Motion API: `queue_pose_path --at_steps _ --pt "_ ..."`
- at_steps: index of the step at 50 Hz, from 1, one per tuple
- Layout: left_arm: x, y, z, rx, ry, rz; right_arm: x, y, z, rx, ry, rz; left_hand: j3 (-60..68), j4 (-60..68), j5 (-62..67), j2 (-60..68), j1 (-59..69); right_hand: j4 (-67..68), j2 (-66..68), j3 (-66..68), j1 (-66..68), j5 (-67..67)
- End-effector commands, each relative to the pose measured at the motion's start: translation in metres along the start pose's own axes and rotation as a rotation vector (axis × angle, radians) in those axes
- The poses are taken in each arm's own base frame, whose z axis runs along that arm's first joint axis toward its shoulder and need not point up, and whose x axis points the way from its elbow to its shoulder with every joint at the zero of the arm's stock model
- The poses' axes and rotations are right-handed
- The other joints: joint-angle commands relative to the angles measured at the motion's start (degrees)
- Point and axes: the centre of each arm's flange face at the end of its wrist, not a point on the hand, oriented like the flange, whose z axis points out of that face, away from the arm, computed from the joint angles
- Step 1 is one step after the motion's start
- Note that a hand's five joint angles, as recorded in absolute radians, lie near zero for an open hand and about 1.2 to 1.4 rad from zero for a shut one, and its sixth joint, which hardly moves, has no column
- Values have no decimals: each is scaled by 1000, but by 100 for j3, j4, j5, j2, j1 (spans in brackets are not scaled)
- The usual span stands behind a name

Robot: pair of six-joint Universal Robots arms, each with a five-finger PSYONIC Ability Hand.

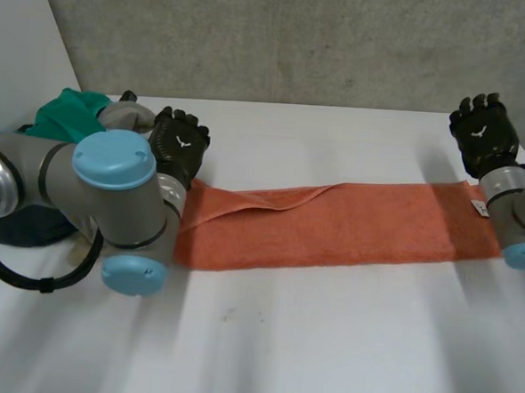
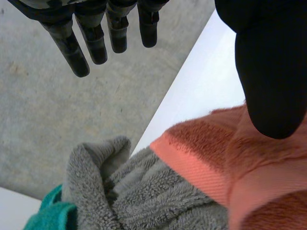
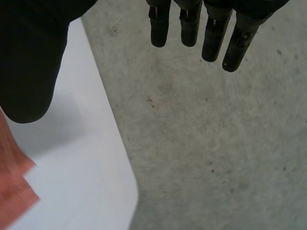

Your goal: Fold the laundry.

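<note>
Nearest you: bare table (image 1: 280, 340). Orange towel (image 1: 332, 223) lies flat on it, long strip across mid table, L to R, raised fold ridge twd L end. Your L arm (image 1: 84, 194) sits low at towel's L end, R arm (image 1: 520, 212) at R end. L hand (image 1: 178, 147) just past L end: fingers straight, released, empty; thumb over towel corner, contact unclear. R hand (image 1: 483, 134) past R end: fingers straight, released, empty. Left of L hand: grey towel (image 1: 129, 114) right beside orange corner, then teal cloth (image 1: 67, 113). Farthest: concrete wall (image 1: 299, 38)
</note>
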Motion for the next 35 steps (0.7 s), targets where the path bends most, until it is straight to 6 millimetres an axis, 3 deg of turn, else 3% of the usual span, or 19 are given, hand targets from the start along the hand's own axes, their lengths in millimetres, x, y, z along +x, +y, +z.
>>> queue_pose_path --at_steps 1,5,10,17,21,23,26,27,31,35 --pt "0 -17 -50 58 123 15 25 -21 -36 -157 -127 274 -198 -162 -281 -161 -105 -323 -261 -193 -130 -377" --pt "3 -12 -65 57 182 20 27 -13 -59 -275 -219 313 -160 -124 -243 -123 -67 -323 -261 -193 -130 -377" --pt "6 0 -63 31 194 34 29 -5 -75 -358 -279 344 -142 -107 -226 -106 -50 -323 -261 -193 -130 -377" --pt "14 33 -22 -38 171 38 26 -2 -80 -371 -306 355 -109 -74 -192 -72 -16 -323 -261 -193 -130 -377" --pt "12 34 2 -14 127 41 25 -1 -81 -375 -307 356 -8 27 -91 28 85 -323 -261 -193 -130 -377" --pt "5 32 14 4 93 44 25 -2 -81 -373 -308 356 -8 27 -91 29 85 -323 -261 -193 -130 -377" --pt "-25 23 44 76 -39 28 23 -1 -83 -381 -310 356 177 212 94 213 270 -323 -261 -193 -130 -377" --pt "-43 21 60 105 -122 19 22 -1 -84 -387 -314 358 277 312 194 314 370 -323 -261 -193 -130 -377" --pt "-82 28 82 105 -269 2 21 -1 -87 -390 -317 363 363 398 280 399 456 -323 -261 -193 -130 -377" --pt "-72 25 72 94 -222 -30 21 -2 -89 -390 -321 363 -6 29 -89 30 87 -323 -261 -193 -130 -377"
